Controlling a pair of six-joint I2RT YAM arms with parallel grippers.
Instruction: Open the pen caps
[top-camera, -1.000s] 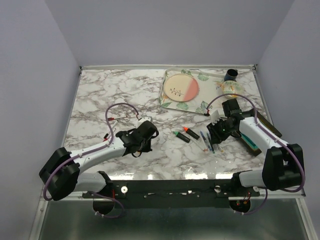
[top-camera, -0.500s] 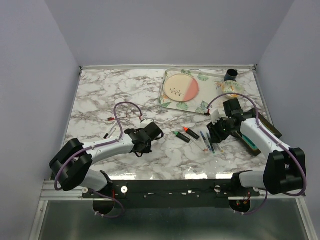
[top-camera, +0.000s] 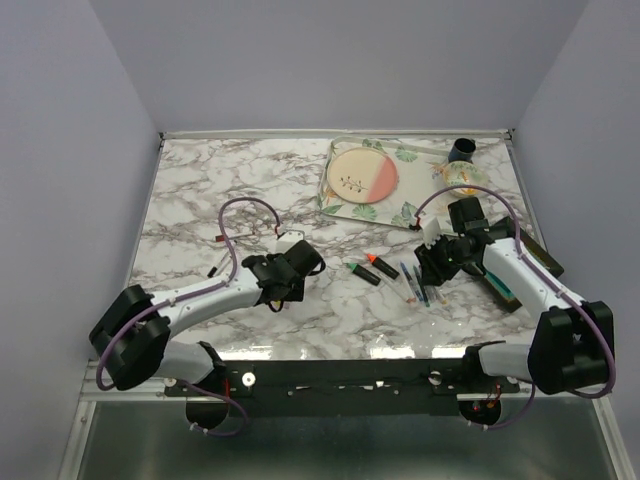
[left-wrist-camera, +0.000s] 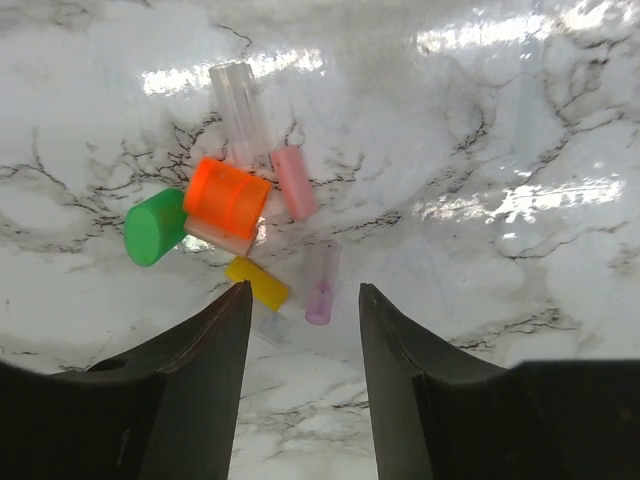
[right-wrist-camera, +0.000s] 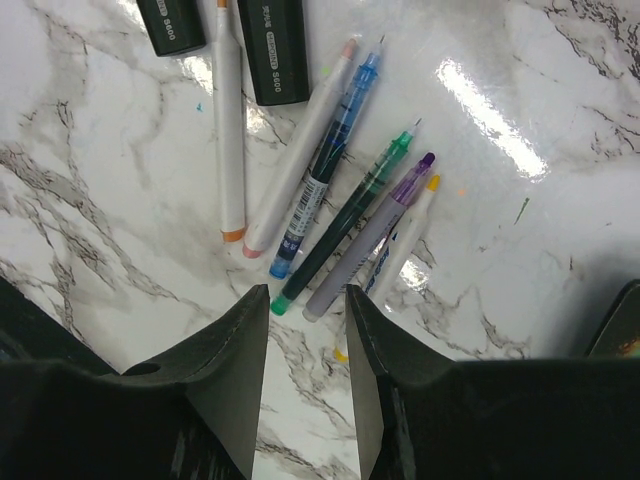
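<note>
While left fingers (left-wrist-camera: 190, 390) above pen caps (left-wrist-camera: 228, 196) and right fingers (right-wrist-camera: 220, 380) gape empty, the tray (top-camera: 338, 204) holds a plate (top-camera: 362, 176).

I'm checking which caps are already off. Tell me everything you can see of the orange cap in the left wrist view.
The orange cap is a stubby, glossy plastic cylinder, bright orange, off any pen and lying on its side on the marble table. The green cap sits against its left side, the pink cap lies close at its right, and a pale piece peeks from under it. It lies ahead of the open left tool, which does not touch it.
</note>
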